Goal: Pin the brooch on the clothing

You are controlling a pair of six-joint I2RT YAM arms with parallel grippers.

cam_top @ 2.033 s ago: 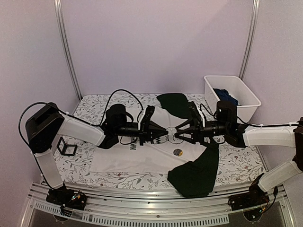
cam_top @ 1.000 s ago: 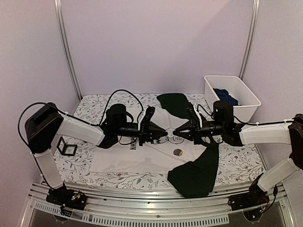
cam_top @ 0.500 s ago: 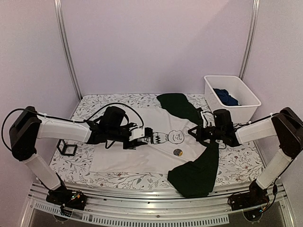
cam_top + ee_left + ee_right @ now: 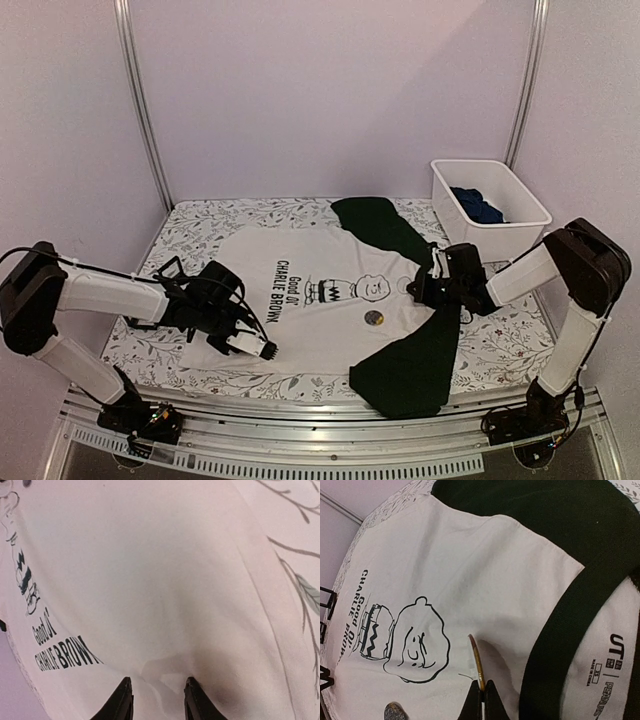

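A: Whereabouts of the white T-shirt [image 4: 300, 335] with dark sleeves, dark collar and a cartoon boy's face?
B: Spread flat, print up, on the floral-patterned table cover [image 4: 200, 228]; collar end toward the right arm, hem toward the left.
A: And the left gripper [image 4: 262, 349]?
B: Low over plain white cloth near the shirt's edge, beside the "Charlie Brown" lettering. Jaws a modest way apart, nothing gripped; only a soft crease of shirt under the gap.
A: The right gripper [image 4: 481, 700]?
B: Pinched tight on the lower edge of a thin gold-rimmed round brooch [image 4: 476, 662], seen edge-on. Standing up from the fingertips, between the boy's head and the dark collar band. Touching the cloth or just above it: cannot tell.
A: Anything else on the shirt?
B: A small round grey disc [image 4: 373, 318], lying flat on the near side of the face print, apart from both grippers.
A: Beyond the shirt?
B: A white plastic bin [image 4: 512, 232] at the far right corner, with a dark blue garment [image 4: 478, 205] crumpled inside.
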